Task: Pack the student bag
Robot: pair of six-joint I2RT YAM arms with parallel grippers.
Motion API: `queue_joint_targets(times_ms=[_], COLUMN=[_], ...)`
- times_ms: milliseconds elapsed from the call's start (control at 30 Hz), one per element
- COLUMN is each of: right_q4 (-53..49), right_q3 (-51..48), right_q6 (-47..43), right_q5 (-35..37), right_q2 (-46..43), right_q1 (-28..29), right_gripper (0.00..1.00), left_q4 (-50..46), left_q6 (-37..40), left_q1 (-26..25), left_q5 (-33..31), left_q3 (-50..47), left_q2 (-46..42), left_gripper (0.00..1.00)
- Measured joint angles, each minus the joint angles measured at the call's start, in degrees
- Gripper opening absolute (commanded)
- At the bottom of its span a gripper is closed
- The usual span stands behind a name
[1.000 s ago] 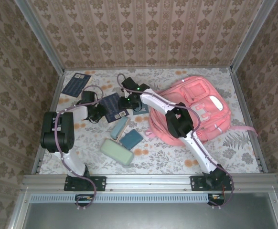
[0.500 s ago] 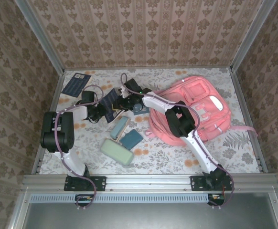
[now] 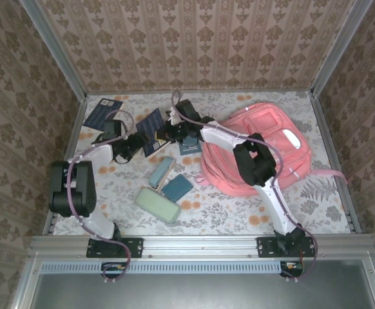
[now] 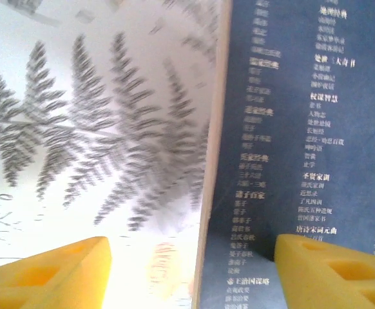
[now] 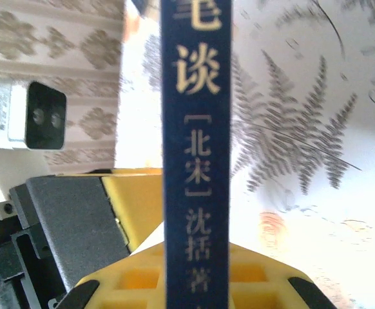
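The bag (image 3: pixel 290 158) lies flat on the right half of the table (image 3: pixel 239 212), front pockets up and top end toward the middle; whether its main zip is open I cannot tell. Well left of it, a dark blue book (image 3: pixel 150 131) stands tilted up on edge between the two arms. The right gripper (image 3: pixel 166 133) is clamped on this book: its wrist view has the spine (image 5: pixel 197 161) running upright through the yellow pads (image 5: pixel 258 283). The left gripper (image 3: pixel 134 141) meets the book from the other side with its jaws wide apart, and in its wrist view the cover (image 4: pixel 303 161) and its edge sit just beyond the fingertips (image 4: pixel 52 277), not pinched. A pale green pencil case (image 3: pixel 156 205) lies near the front, two teal items (image 3: pixel 162 171) (image 3: pixel 176 187) just behind it, a second blue book (image 3: pixel 102 113) sits at the far left corner, and a third (image 3: pixel 189 147) lies under the right arm. I judge the step in hand to be picking up the first book, with packing barely begun. The next move calls for the left gripper closing on the book, the right one opening to regrip it, then a swing right to the bag's mouth, which may need holding open
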Motion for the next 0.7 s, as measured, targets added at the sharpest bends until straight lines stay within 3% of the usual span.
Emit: queue_joint_targets(times_ms=[200, 400, 700], right_q4=[9.3, 16.3, 21.7], right_q3=[-7.0, -12.9, -18.6], right_q6=[5.2, 9.7, 13.6], right_q5=[0.0, -1.2, -4.0], right_q2=[-9.4, -14.9, -17.6], right_q1=[-2.3, -4.0, -3.7], right_gripper=[0.0, 0.0, 0.0], left_q4=[10.8, 21.8, 30.3], left_q6=[-8.2, -16.8, -23.1], left_q1=[1.7, 1.6, -1.7], left_q5=[7.8, 13.6, 18.1], left_q3=[-1.9, -3.4, -3.0], left_q2=[-4.8, -5.8, -5.9], left_gripper=[0.81, 0.8, 0.68])
